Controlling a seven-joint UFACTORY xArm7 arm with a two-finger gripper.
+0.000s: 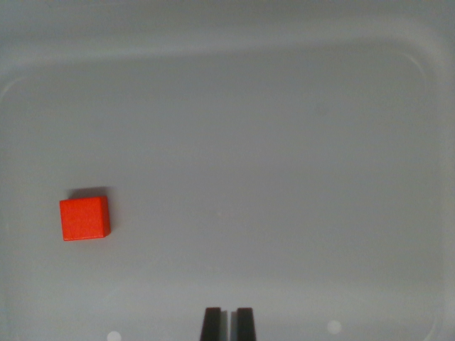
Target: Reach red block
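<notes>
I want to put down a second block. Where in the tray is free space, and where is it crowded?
Nearly all the tray floor is bare: everything from the red block across to the wrist view's right wall, and the whole top half. Only the block's spot and the strip by the gripper at the bottom are taken.

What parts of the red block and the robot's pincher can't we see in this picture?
- Red block: the wrist view looks down on it, so its underside and most of its sides are hidden by the block itself.
- Gripper: only the two dark fingertips show; the bottom edge cuts off the rest.
- Grey tray: its rim is soft and blurred, and the picture's edges cut off its outer walls.
</notes>
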